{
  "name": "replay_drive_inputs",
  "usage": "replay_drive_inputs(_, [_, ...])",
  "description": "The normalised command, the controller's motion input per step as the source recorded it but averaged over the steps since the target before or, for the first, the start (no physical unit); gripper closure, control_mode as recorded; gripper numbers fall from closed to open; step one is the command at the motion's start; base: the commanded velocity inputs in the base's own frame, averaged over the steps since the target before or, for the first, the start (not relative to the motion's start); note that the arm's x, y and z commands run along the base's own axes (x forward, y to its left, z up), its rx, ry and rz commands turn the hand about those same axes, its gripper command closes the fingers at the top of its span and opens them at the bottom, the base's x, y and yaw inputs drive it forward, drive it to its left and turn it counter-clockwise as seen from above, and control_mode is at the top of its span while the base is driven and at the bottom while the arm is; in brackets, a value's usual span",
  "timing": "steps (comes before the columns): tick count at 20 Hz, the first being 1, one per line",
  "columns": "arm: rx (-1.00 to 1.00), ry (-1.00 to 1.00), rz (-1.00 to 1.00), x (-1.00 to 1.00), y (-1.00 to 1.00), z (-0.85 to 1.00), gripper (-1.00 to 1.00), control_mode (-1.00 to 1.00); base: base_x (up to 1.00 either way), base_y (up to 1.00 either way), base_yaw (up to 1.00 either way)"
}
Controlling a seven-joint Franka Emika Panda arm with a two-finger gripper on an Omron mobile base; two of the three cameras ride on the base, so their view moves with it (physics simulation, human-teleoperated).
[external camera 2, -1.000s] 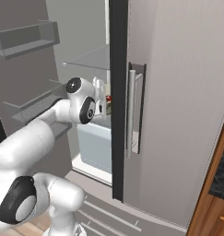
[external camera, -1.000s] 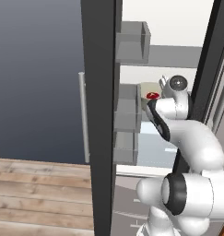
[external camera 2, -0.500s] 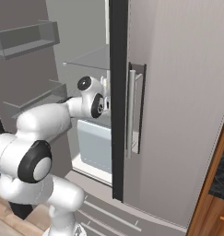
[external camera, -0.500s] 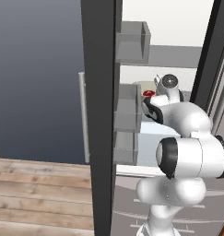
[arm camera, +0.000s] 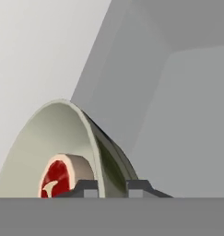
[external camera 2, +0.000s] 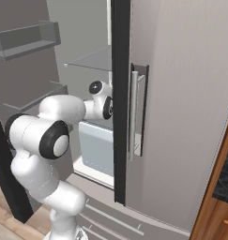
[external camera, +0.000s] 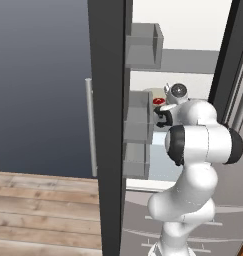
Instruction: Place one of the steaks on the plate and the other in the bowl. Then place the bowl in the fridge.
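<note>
No readable text, labels, brands, numbers or signs on anything in view.

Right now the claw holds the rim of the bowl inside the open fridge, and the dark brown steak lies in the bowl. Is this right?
Not quite: the steak in the bowl is bright red with a pale fat edge, as the hand view shows. The claw does grip the rim, inside the open fridge.
</note>
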Motion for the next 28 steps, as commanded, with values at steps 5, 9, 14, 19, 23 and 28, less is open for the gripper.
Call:
replay_drive_inputs(5, [0.00,0.00,0.00,0.59,-0.19,-0.22,1.00,-1.00,0.00,0.00,0.00])
replay_drive_inputs(9, [0.00,0.00,0.00,-0.08,-0.04,0.10,-1.00,-1.00,0.00,0.00,0.00])
replay_drive_inputs(14, [0.00,-0.05,0.00,-0.37,0.00,0.22,-1.00,-1.00,0.00,0.00,0.00])
replay_drive_inputs(19, [0.00,-0.13,0.02,-0.49,0.03,0.09,-1.00,-1.00,0.00,0.00,0.00])
replay_drive_inputs(23, [-0.01,-0.17,0.05,-0.92,0.11,0.59,-1.00,-1.00,0.00,0.00,0.00])
replay_drive_inputs(28, [0.00,-0.02,0.11,-0.98,0.10,0.74,-1.00,-1.00,0.00,0.00,0.00])
